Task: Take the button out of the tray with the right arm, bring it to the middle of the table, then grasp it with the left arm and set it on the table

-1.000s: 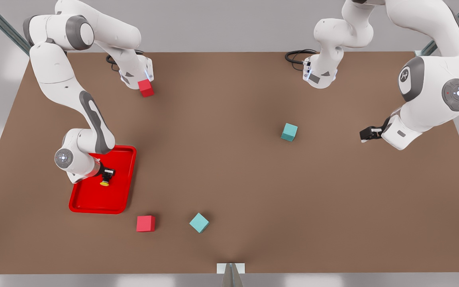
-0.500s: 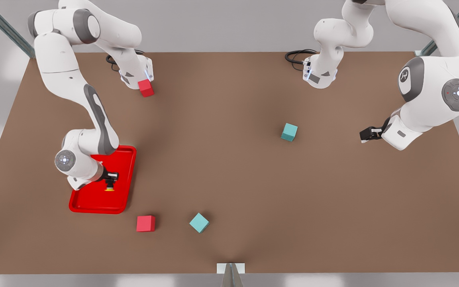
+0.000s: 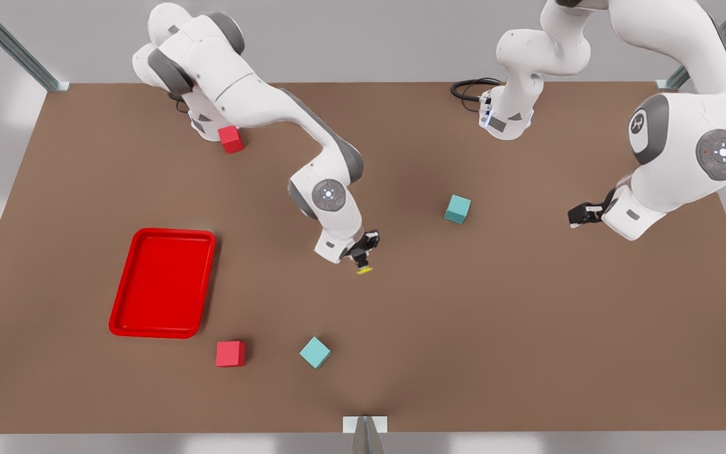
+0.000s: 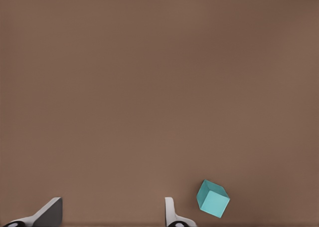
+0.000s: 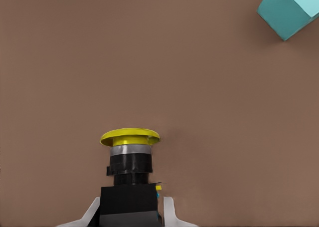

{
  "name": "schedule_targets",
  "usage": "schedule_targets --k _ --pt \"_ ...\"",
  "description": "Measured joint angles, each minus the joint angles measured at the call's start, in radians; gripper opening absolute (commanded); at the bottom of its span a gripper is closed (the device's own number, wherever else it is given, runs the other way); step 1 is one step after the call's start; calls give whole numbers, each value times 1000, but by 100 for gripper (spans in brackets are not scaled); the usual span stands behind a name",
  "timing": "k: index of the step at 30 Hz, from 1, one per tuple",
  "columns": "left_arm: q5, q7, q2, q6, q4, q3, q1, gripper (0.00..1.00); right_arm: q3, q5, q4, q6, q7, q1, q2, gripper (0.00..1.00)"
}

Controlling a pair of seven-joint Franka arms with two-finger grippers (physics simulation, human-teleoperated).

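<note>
My right pincer [image 3: 363, 257] clamps the button [image 5: 130, 173]: black boxy body, grey collar, yellow domed cap, no legible marking. It hangs over mid-worktop [image 3: 401, 328]. My left pincer [image 3: 576, 214] waits, fingers parted.

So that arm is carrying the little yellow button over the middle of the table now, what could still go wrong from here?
Mostly the handover. The right gripper is shut on the button by its dark body, leaving only the yellow-capped end free, so the left gripper, open and waiting near the front view's right edge, has little to grab. A badly timed release could drop it onto the table. The left arm's path may also pass near the teal cube and nudge it.
</note>
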Motion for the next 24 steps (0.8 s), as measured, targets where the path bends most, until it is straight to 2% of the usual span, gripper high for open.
schedule_targets --k 6,12,13,14,18,20,22,24 --pt "0 0 11 9 0 0 -1 100 -31 3 65 102 223 104 154 50" --pt "0 0 17 17 0 0 0 100 -54 -1 83 167 379 159 225 52" --pt "0 0 17 18 0 0 0 100 -54 -2 82 173 399 160 229 71" --pt "0 0 17 19 0 0 0 100 -54 -3 81 177 417 163 231 100" --pt "0 0 23 23 0 0 0 100 -55 -7 79 190 480 169 229 100" --pt "0 0 24 26 0 0 0 100 -50 -3 62 157 499 156 165 100" --pt "0 0 27 28 0 0 0 100 -48 15 57 21 482 88 6 100" --pt "-2 -7 58 30 1 -2 -20 100 -49 30 51 -161 410 -130 -162 100"
